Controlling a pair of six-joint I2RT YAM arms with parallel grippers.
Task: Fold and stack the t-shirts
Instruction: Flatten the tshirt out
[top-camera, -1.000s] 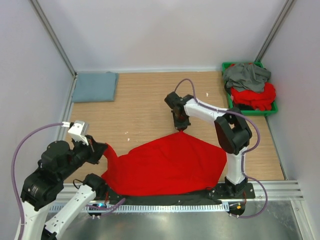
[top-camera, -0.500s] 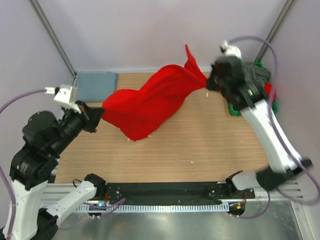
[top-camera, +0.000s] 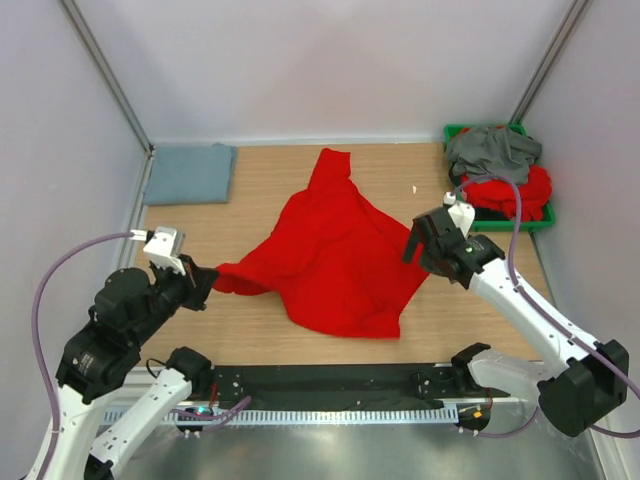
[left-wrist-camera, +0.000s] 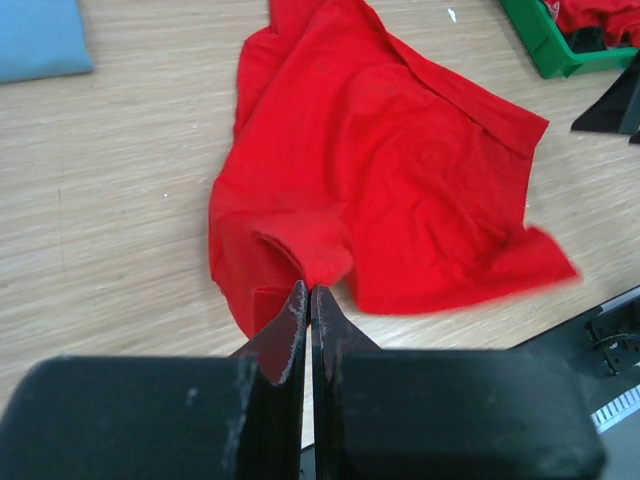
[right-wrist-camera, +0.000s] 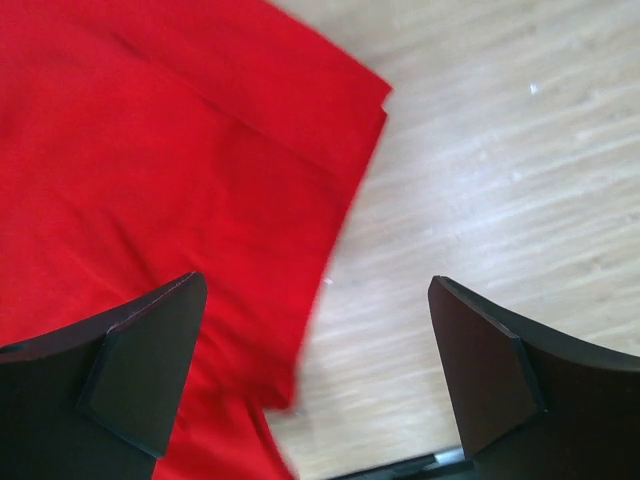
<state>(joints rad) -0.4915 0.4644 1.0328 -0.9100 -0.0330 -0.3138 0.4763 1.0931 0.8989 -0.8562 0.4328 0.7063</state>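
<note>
I count one red t-shirt (top-camera: 340, 255) at centre, one blue-grey t-shirt (top-camera: 190, 172) at ten o'clock, and one green bin (top-camera: 452, 132) at two o'clock with one dark grey t-shirt (top-camera: 492, 152) and red ones (top-camera: 510, 192) I can't count.

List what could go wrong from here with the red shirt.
1. Only the left gripper pinches the red t-shirt, at one bunched edge; a pull would likely drag and twist it.
2. The right gripper hangs open over the opposite edge; closing there may catch doubled layers or miss.
3. The cloth lies creased and skewed, so a fold now would probably come out uneven.
</note>
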